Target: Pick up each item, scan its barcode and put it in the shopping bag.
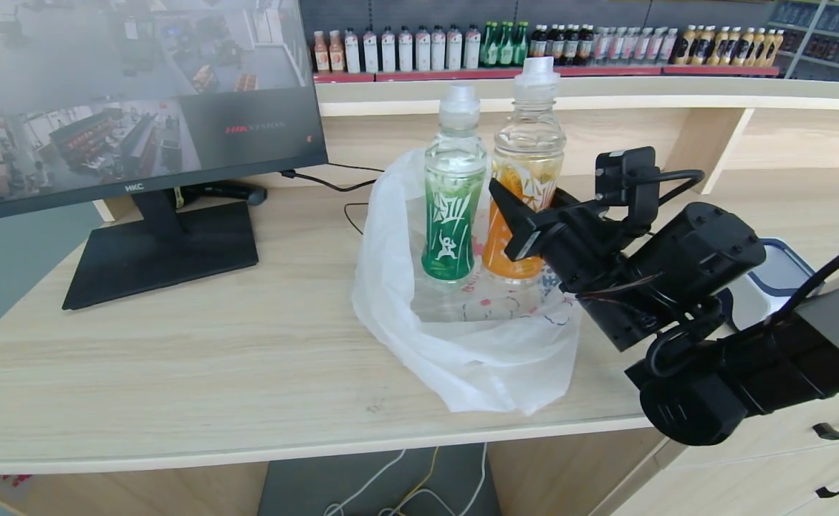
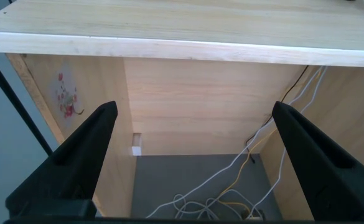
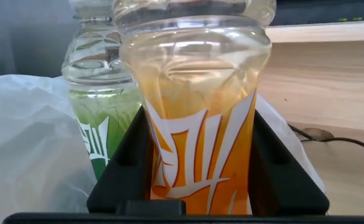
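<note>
Monitor [image 1: 140,93] on left of counter [image 1: 175,358]; bottle shelf [image 1: 534,44] in bkgd; cables [image 2: 214,200] under counter

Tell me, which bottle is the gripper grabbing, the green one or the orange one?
The orange bottle, on the right. The right gripper sits around it, while the green bottle stands free beside it.

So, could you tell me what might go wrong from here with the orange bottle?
The right gripper clasps the orange bottle, which is held close beside the green bottle over the shopping bag; pulling away could tip either tall bottle. The bag's slack, crumpled film gives uneven footing and might catch on the gripper.
</note>
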Robot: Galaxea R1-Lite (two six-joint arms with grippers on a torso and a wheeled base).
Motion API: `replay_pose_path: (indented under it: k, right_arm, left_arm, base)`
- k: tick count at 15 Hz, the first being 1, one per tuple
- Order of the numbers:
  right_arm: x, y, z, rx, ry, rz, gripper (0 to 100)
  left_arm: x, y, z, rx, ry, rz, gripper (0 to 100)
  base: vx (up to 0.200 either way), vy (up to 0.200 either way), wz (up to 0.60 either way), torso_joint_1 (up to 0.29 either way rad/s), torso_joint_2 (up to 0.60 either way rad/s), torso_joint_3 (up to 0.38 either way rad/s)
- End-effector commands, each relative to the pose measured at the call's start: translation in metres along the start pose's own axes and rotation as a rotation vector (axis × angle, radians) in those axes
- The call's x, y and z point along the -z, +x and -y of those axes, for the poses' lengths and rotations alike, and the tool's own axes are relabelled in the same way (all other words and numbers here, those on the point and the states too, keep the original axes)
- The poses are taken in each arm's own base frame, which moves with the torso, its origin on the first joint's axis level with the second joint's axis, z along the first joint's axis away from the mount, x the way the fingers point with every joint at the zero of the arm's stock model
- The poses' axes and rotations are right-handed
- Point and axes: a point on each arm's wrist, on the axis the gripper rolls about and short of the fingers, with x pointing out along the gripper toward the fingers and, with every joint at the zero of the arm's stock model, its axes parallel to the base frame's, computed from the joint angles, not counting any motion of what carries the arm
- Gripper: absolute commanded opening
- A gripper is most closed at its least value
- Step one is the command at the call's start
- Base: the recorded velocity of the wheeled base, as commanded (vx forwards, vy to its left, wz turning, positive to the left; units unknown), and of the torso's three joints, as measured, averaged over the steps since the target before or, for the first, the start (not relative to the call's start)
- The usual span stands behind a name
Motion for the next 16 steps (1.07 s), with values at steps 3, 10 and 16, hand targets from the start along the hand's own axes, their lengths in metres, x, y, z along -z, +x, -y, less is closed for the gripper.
replay_pose_path:
  k: [3,10,16]
  right_arm:
    - [0.021,0.002,0.016,0.039,-0.023,-0.044,0]
    - [0.028,0.014,0.023,0.053,-0.029,-0.024,0]
    - [0.038,0.005,0.022,0.056,-0.006,-0.068,0]
  left_arm:
    - [0.000,0.000,0.000,-0.001,0.000,0.000,100]
    - [0.000,0.000,0.000,-0.001,0.000,0.000,100]
    - [0.000,0.000,0.000,-0.001,0.000,0.000,100]
  base:
    - [0.000,0.000,0.00,0.000,0.00,0.000]
    - [0.000,0.000,0.00,0.000,0.00,0.000]
    - [0.000,0.000,0.00,0.000,0.00,0.000]
